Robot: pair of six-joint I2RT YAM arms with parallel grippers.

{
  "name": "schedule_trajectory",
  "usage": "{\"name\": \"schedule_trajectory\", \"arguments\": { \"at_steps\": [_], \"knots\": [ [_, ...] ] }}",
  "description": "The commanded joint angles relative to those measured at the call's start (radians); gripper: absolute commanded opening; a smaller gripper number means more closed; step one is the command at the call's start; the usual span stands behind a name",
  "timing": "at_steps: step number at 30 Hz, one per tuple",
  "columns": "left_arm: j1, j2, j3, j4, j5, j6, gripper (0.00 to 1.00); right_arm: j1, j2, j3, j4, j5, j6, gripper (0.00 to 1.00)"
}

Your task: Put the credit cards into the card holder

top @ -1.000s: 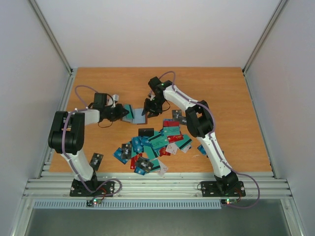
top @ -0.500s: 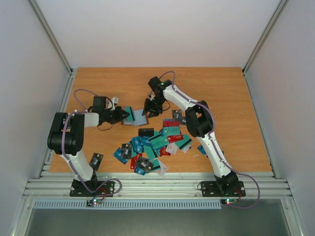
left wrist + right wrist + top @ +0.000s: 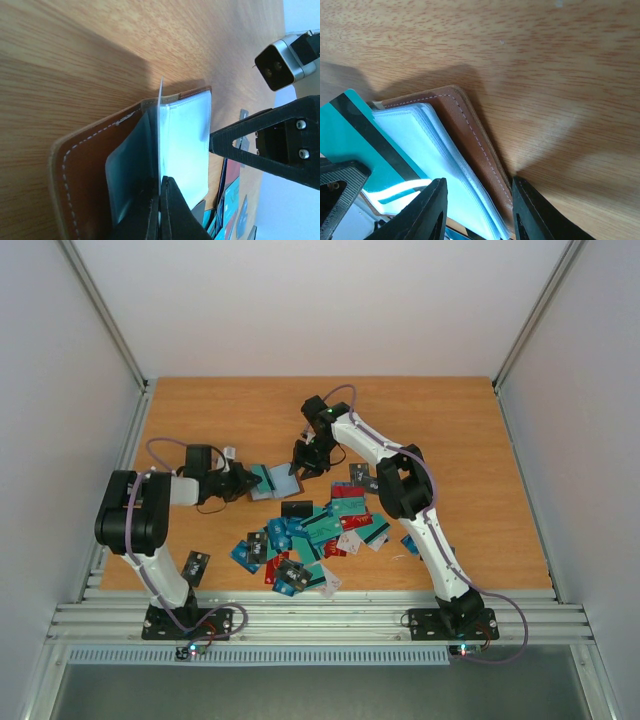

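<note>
From above, the left gripper [image 3: 243, 480] pinches a teal card [image 3: 263, 480] at the open card holder [image 3: 284, 481] on the table [image 3: 450, 430]. The right gripper [image 3: 303, 464] is at the holder's far side, and loose credit cards [image 3: 310, 532] lie nearer the bases. In the left wrist view, shut fingers [image 3: 172, 210] hold the card edge-on among clear sleeves. In the right wrist view, part-spread fingers [image 3: 427, 210] straddle the holder's brown cover and sleeves.

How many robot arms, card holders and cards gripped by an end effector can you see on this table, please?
Robot arms: 2, the left arm and the right arm
Card holder: 1
Gripped cards: 1, the teal card in the left end effector
Total: 4
</note>
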Motion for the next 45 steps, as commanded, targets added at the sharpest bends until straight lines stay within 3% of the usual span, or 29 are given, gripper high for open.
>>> {"name": "schedule_trajectory", "arguments": {
  "at_steps": [1, 19, 28, 45],
  "knots": [
    [0.002, 0.007, -0.02, 0.036, 0.003, -0.051, 0.01, 0.01, 0.055, -0.026, -0.024, 0.04, -0.003, 0.37],
    [0.003, 0.013, 0.006, -0.042, 0.047, -0.113, 0.02, 0.01, 0.036, -0.096, 0.041, 0.011, 0.031, 0.37],
    [0.004, 0.013, -0.022, 0.081, 0.083, -0.225, 0.02, 0.01, 0.026, -0.098, 0.039, 0.0, 0.018, 0.37],
    [0.001, -0.004, 0.045, -0.215, 0.072, 0.057, 0.02, 0.011, 0.023, -0.133, 0.064, -0.023, 0.025, 0.37]
  ]
}}
